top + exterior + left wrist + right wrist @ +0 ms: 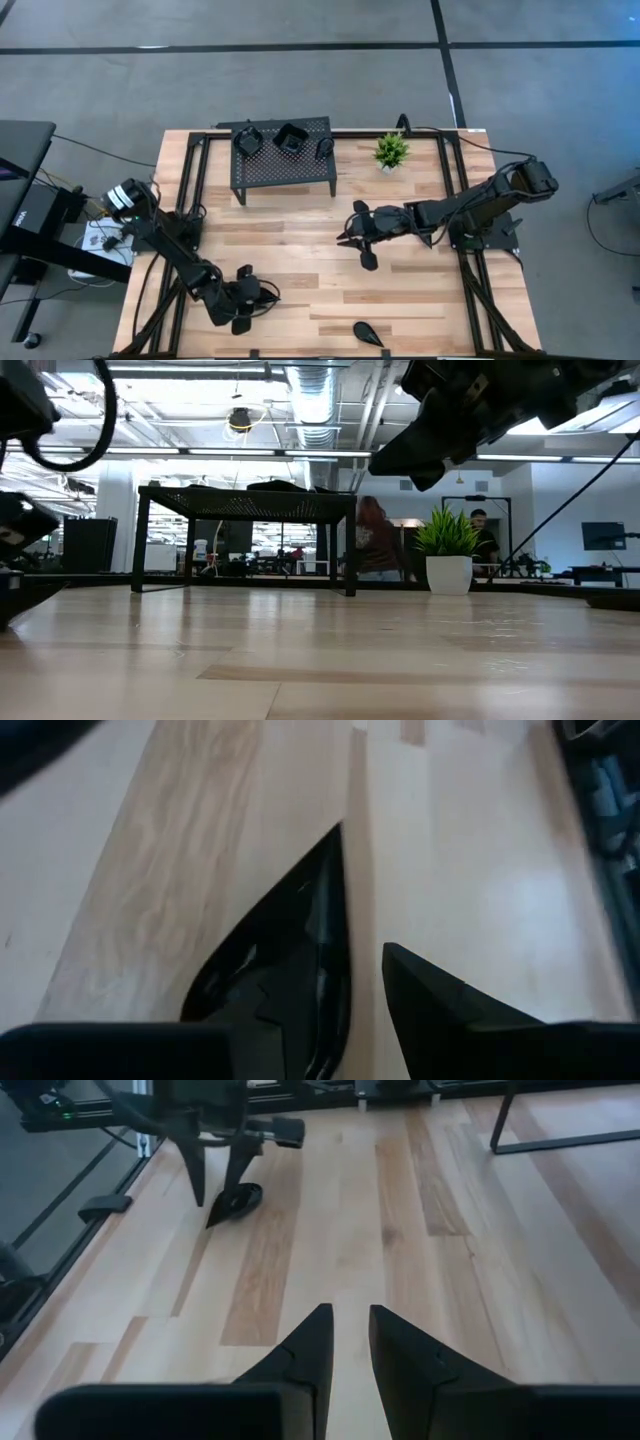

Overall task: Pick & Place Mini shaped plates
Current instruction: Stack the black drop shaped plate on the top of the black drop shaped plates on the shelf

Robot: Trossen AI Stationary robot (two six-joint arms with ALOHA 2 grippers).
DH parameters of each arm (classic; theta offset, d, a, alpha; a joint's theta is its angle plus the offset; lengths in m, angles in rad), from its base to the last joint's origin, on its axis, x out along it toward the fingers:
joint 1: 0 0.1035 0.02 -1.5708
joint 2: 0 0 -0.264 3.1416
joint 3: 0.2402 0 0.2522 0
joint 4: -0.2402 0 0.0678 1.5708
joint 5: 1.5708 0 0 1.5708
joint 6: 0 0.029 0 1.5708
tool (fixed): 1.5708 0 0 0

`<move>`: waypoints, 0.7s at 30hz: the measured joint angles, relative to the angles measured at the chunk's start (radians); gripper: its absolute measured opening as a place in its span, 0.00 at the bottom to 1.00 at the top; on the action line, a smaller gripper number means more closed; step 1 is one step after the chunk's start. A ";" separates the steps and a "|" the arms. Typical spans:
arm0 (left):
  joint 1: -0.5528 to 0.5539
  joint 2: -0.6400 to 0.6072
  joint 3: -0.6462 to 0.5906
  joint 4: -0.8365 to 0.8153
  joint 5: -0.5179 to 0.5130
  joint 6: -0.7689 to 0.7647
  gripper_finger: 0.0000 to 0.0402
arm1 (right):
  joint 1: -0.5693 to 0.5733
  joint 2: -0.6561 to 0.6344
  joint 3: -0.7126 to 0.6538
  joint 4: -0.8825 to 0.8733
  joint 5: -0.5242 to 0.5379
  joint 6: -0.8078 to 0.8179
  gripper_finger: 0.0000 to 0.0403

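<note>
My left gripper (215,1198) stands near the table's near-left corner (250,298), fingers pointing down and open. A glossy black teardrop mini plate (290,960) sits at its fingertips, also seen in the right wrist view (240,1202). My right gripper (348,1312) hovers over the table's middle (347,240), narrowly open and empty, facing the left arm. Another teardrop plate (368,333) lies flat by the near edge. Three more plates (247,140) (291,138) (325,148) rest on the black perforated stand (285,170). My left gripper comes from above, pointing down. The teardrop plate's rim (335,920) lies against the inner side of one finger and is partly hidden by that finger. Bare table shows between the plate and the other finger (430,1000). The plate sits tilted, low at the table top.
The stand (250,500) is at the far edge, left of a small green potted plant (391,150). Black rails (190,190) run along both table sides. Bare wood lies between the two arms. People show in the room behind.
</note>
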 joint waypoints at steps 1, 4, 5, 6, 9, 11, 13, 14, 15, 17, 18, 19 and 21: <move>0.000 0.009 0.000 -0.002 -0.003 -0.006 0.30 | -0.001 0.000 0.000 0.000 0.000 0.000 0.16; 0.001 0.033 0.000 0.006 -0.014 -0.010 0.30 | -0.005 0.000 0.000 -0.001 0.000 0.000 0.16; 0.001 0.037 0.001 0.009 -0.022 -0.010 0.30 | -0.005 0.000 0.000 -0.003 -0.001 0.000 0.16; 0.000 0.040 0.001 0.011 -0.033 -0.010 0.29 | -0.005 0.000 0.000 -0.003 0.000 0.000 0.16; 0.001 0.041 0.001 0.008 -0.044 -0.005 0.24 | -0.005 0.000 0.000 -0.003 0.000 0.000 0.16; 0.001 0.041 0.001 0.009 -0.045 -0.005 0.17 | -0.005 0.000 0.000 -0.003 0.000 0.000 0.16; 0.001 0.040 0.001 0.012 -0.049 -0.003 0.08 | -0.005 0.000 0.000 -0.003 0.000 0.000 0.16; 0.001 0.038 0.001 0.012 -0.052 -0.002 0.04 | -0.005 0.000 0.000 -0.003 0.000 0.000 0.16; 0.001 0.034 0.001 0.011 -0.053 -0.001 0.03 | -0.005 0.000 0.000 -0.003 0.000 0.000 0.16; 0.005 0.019 0.001 0.004 -0.049 -0.001 0.03 | -0.005 0.000 0.000 -0.003 0.000 0.000 0.16; 0.008 0.001 0.000 0.001 -0.048 0.003 0.03 | -0.005 0.000 0.000 -0.003 0.000 0.000 0.16; 0.013 -0.020 -0.001 0.001 -0.046 0.020 0.03 | -0.005 0.000 0.000 -0.003 0.000 0.000 0.16; 0.027 -0.077 -0.001 0.000 -0.043 0.073 0.02 | -0.005 0.000 0.000 -0.003 0.000 0.000 0.16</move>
